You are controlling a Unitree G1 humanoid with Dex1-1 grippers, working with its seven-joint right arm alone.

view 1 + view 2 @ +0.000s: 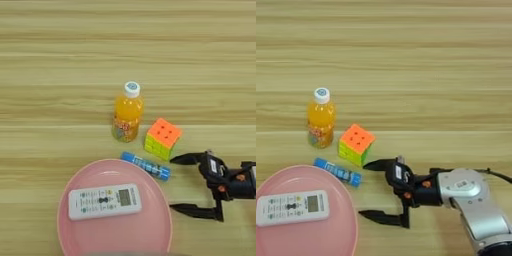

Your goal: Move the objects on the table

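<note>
**Open gripper beside the glue stick**

The right gripper (369, 190) hovers at four o'clock on the table (60, 60), fingers spread wide, holding nothing. The glue stick (146, 166) lies just left of it, touching the pink plate (80, 235) carrying a remote (104, 201). The cube (162, 138) and juice bottle (128, 113) stand centre; label writing is unreadable.

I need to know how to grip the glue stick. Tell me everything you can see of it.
The glue stick is a slim blue cylinder with pale printing along its side, plastic by the look. It lies flat on the table, slanted from upper left to lower right. Its left end sits at the rim of the pink plate; whether they touch is unclear. The puzzle cube stands just behind it, apart. The open tool is to its right, not touching.
</note>
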